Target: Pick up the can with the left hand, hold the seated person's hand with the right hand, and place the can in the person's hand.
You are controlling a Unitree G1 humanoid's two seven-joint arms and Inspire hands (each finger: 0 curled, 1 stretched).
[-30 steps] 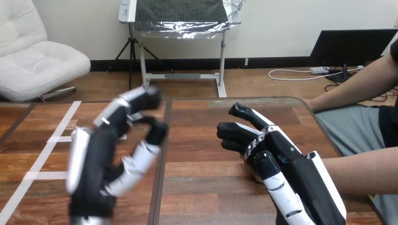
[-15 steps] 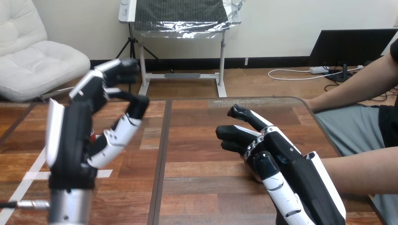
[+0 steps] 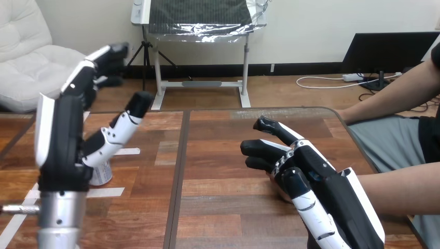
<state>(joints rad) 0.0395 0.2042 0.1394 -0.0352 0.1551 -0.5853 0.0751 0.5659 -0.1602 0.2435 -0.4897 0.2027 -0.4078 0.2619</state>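
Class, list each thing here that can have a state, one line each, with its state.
Left robot hand: up above the table, open, empty.
Can: standing on the table, behind the left robot hand, unheld.
Right robot hand: over the end of the person's forearm; grip cannot be told.

can (image 3: 101, 174) on table (image 3: 228, 207), behind left hand (image 3: 62, 135)

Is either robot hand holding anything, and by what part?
The left hand is open and holds nothing; the can stands on the table. The right hand lies over the person's forearm; a grip cannot be told.
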